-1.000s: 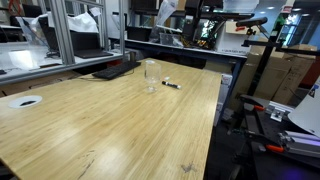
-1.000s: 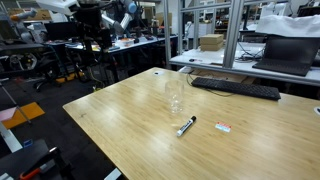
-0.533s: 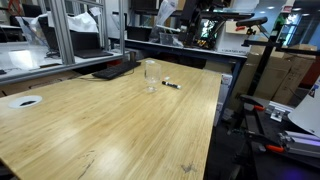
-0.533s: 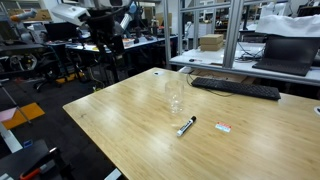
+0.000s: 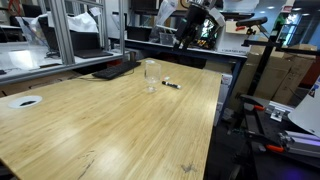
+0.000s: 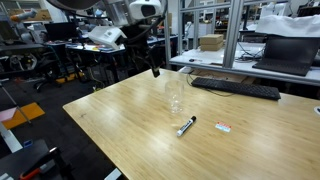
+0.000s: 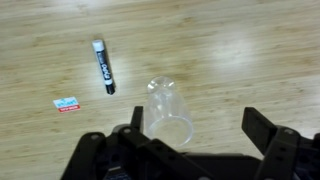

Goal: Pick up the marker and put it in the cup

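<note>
Between cup [image 7: 170,112] and marker [image 7: 103,66], open tabletop [image 7: 135,82].

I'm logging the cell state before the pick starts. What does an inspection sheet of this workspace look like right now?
Surface: wooden table, bare wood with visible grain.
Job's things: clear cup upright; marker lying flat beside it, apart from it, not in the cup.
Clutter: small white-and-red tag near the marker; keyboard behind the cup; white disc near a table edge.
Grippers: gripper open, in the air above the table, holding nothing.
Cables: keyboard cord on the table.
Surroundings: screen and cardboard box on neighbouring benches.
</note>
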`<state>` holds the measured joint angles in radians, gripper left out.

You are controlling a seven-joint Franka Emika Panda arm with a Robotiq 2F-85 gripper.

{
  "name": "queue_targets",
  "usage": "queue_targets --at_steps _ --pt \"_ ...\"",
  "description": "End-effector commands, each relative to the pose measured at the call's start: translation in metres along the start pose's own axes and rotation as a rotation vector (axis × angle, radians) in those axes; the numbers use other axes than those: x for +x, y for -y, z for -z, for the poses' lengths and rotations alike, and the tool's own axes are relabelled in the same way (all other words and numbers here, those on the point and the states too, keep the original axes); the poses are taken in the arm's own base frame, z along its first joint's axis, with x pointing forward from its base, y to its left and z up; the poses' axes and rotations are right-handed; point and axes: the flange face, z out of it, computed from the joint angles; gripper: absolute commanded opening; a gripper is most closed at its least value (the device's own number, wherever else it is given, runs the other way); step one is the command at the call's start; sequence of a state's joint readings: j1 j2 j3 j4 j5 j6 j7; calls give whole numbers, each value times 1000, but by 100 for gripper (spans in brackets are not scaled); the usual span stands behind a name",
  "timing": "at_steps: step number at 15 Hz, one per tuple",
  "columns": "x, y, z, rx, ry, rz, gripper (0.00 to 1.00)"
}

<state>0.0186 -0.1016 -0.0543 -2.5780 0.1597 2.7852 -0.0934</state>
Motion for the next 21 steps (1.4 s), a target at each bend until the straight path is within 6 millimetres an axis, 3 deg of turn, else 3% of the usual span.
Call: queue_targets --at_steps 1,3,18,21 --pt "0 -33 -12 -66 -6 23 100" --pt "-2 -50 -19 -82 20 23 100" --pt "-5 -48 -20 -75 34 5 100" --pt "7 -50 -29 -72 37 -68 100"
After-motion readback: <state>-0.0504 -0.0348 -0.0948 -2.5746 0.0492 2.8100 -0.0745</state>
